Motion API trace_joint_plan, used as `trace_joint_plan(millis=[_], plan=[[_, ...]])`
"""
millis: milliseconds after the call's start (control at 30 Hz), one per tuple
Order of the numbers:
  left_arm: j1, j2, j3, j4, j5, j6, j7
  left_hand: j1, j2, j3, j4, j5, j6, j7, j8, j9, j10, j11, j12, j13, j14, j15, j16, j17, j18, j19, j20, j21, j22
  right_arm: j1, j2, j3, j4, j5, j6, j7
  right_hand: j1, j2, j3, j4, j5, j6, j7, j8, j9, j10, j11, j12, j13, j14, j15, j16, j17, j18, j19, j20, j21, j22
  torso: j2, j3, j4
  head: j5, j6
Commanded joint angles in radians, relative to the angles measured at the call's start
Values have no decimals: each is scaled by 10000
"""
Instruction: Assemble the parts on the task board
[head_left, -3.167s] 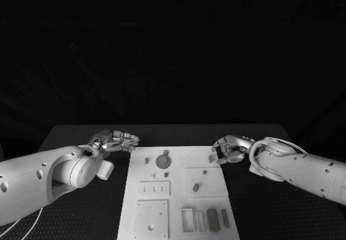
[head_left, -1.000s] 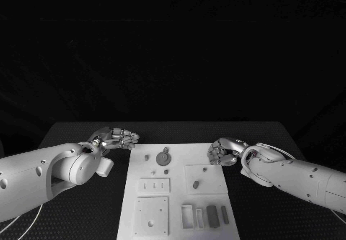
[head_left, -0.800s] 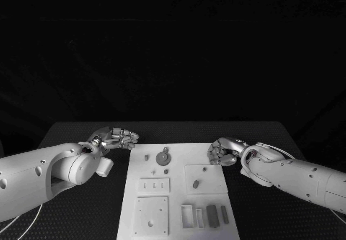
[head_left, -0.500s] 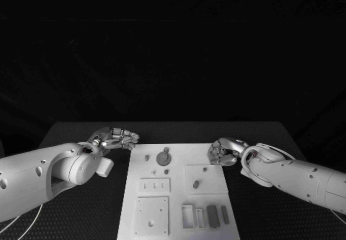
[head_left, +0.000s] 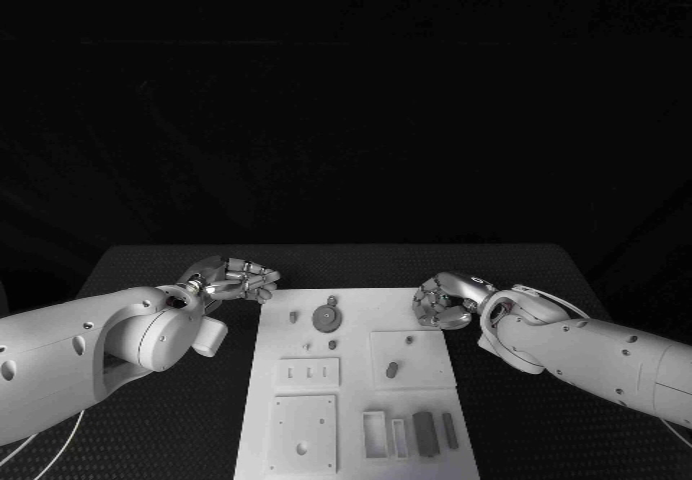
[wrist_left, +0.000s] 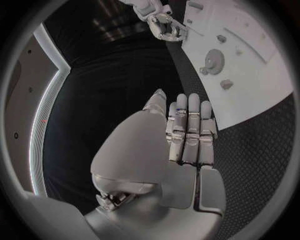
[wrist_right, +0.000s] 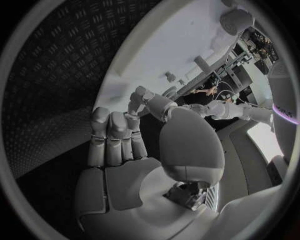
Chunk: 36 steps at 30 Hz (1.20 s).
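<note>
**Desk:** Where did the two hands stand relative to the task board (head_left: 353, 380)?

**Photographer:** The right hand (head_left: 444, 303) hung over the board's far right corner, its fingers curled in toward the palm. Whether it pinched a small part there, the pictures did not show; nothing could be made out between the fingers. The left hand (head_left: 231, 279) sat off the board's far left corner, over the black table (head_left: 159, 262), fingers held out from the palm with nothing in them.

**Desk:** And the parts?

**Photographer:** They lay on the board. A round gear-like part (head_left: 327, 320) sat near the far edge, a small peg (head_left: 294, 317) just to its left. An oval part (head_left: 392, 371) rested on the raised square plate nearer the board's middle. Dark bars (head_left: 427, 435) lay beside the empty white trays at the near right corner.

**Desk:** What could have gone wrong from there?

**Photographer:** Judging by the frame, the risk lay at the far right corner. The right hand worked close to the board's edge, so a part gripped loosely could have slipped off onto the dark table, where it would be hard to find. A push by the curled fingers could also have nudged the board itself, throwing every slot out of line.
</note>
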<state>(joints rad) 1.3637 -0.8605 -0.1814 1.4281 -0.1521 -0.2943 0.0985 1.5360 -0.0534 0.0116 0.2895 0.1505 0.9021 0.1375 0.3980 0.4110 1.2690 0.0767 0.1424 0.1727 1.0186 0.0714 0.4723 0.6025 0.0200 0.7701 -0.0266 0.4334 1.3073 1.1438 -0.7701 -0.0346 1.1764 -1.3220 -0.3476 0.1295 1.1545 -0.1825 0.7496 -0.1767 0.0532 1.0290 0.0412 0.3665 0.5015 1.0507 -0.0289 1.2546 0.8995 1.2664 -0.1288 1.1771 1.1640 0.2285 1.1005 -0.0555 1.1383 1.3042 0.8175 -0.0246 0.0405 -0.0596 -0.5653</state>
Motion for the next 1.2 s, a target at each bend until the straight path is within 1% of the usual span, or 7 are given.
trace_joint_plan(millis=[33, 333, 533, 733, 833, 1000, 1200], plan=[[8, 55, 6, 57, -691, 336, -345, -148, 24, 25, 29, -61, 111, -7, 16, 26, 94, -18, 67, 24, 73, -12, -43, 26, 187, -48, -32, 59, 177, 220, -11, 35, 218, 105, -20, -518, -14, 58, 56, 16, -45, 512, 350, 120, 167, 32, -41, 26, 1, -3, -67, 65, 11, 333, 4, -95, 41, 13, -16, -11, -21, 8, 44], [13, 328, 8, 140, -1447, 625, -1503, -1038, -1, -30, 35, -288, 560, -188, 8, 82, 446, -179, 161, 143, 275, -107, 22, 185, 210, 29, -115, 185, 184, 639, 281, 40, 900, -473, 326, -1560, -58, -13, 162, -35, -45, 559, 333, 133, 196, 79, -57, 42, 10, 41, -83, 87, 20, 333, 51, -121, 64, 8, -136, 0, -40, 95, 146], [23, 640, 9, 257, -1616, 398, -2155, -2184, -169, 165, 27, -927, 755, -238, -181, 100, 947, -448, 488, 399, 659, -398, 569, 579, 183, 304, -385, 451, 190, 894, 686, 38, 1590, -981, 519, -2417, -131, -117, 372, -83, -42, 642, 296, 145, 232, 195, -95, 107, 42, 100, -121, 83, 3, 333, 112, -144, 79, -12, -339, 5, -69, 173, 199], [24, 1133, 5, 349, -1569, -802, -2428, -2257, -242, 239, 30, -959, 663, -190, -304, 80, 908, -443, 514, 441, 601, -408, 632, 635, 155, 279, -413, 488, 187, 1003, 1105, 38, 2097, -1448, 652, -3203, -168, -155, 498, -115, -37, 678, 280, 141, 247, 238, -109, 128, 57, 144, -132, 95, 0, 333, 156, -153, 99, -19, -482, 19, -68, 284, 212], [20, 1355, -1, 352, -1532, -800, -2646, -1831, -319, 380, -1, -932, 267, -131, -588, -42, 615, -318, 395, 415, 635, -446, 751, 710, 152, 289, -441, 555, 197, 1004, 1296, 38, 2228, -1539, 571, -3415, -194, -181, 571, -134, -33, 704, 273, 138, 253, 260, -116, 132, 60, 169, -135, 100, -3, 333, 177, -149, 110, -23, -550, 3, -58, 325, 188], [18, 1543, -80, 398, -1405, -737, -2761, -1950, -315, 325, 31, -962, 423, -46, -562, -44, 663, -341, 469, 477, 693, -498, 939, 816, 113, 319, -484, 634, 192, 1003, 1558, 38, 2416, -1696, 530, -3553, -231, -214, 651, -159, -29, 741, 261, 137, 263, 295, -127, 137, 63, 206, -139, 107, -9, 333, 211, -143, 124, -29, -611, 3, -55, 394, 167], [19, 1652, -89, 420, -1361, -602, -2816, -2161, -287, 292, 37, -978, 525, -79, -547, -42, 668, -356, 500, 511, 641, -507, 1002, 852, 91, 304, -507, 661, 179, 1001, 1790, 37, 2613, -2234, 488, -3592, -252, -230, 707, -177, -26, 757, 256, 128, 266, 315, -132, 134, 62, 228, -143, 107, -16, 333, 232, -139, 130, -36, -605, 12, -64, 447, 156]])
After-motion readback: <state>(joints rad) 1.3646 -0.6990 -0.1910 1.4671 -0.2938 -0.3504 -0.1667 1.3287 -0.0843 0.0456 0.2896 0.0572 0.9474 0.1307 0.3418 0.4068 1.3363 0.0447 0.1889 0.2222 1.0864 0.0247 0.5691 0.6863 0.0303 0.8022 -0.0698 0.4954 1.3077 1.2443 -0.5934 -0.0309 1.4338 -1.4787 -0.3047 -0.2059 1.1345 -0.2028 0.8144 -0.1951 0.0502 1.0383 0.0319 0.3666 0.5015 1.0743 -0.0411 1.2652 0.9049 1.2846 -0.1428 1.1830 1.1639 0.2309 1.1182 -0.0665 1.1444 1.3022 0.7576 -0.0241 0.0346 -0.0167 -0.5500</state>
